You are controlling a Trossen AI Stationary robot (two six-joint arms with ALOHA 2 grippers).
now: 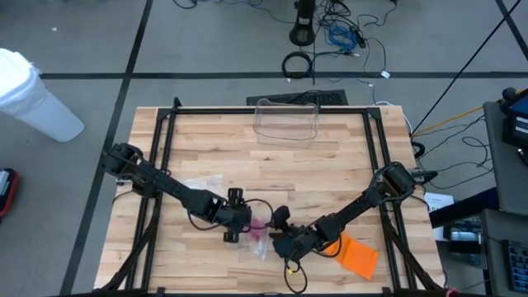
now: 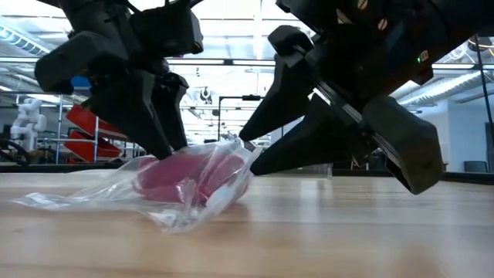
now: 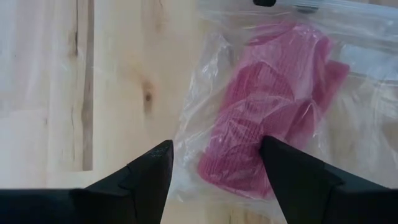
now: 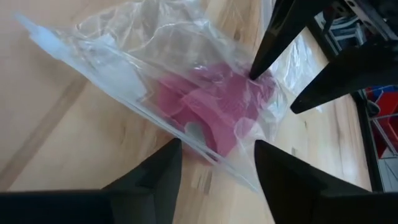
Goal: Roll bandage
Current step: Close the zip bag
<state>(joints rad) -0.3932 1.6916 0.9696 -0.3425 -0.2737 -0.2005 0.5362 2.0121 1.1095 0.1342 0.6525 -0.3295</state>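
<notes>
Two pincers meet over a bagged pink bandage, low centre of the overhead frame.

The crumpled pink mesh bandage (image 3: pixel 261 124) lies flat inside a clear plastic bag (image 4: pixel 124 68) on the light wooden counter (image 1: pixel 330 165); in the low view its long axis runs left to right. The left pincer (image 3: pixel 214 165) stands with fingers apart, straddling the bandage's end. The right pincer (image 4: pixel 217 165), fingers also apart, sits at the bag's edge; whether it grips the film I cannot tell.

Pink bandage (image 3: pixel 261 118) (clear bag (image 4: pixel 112 68))
</notes>
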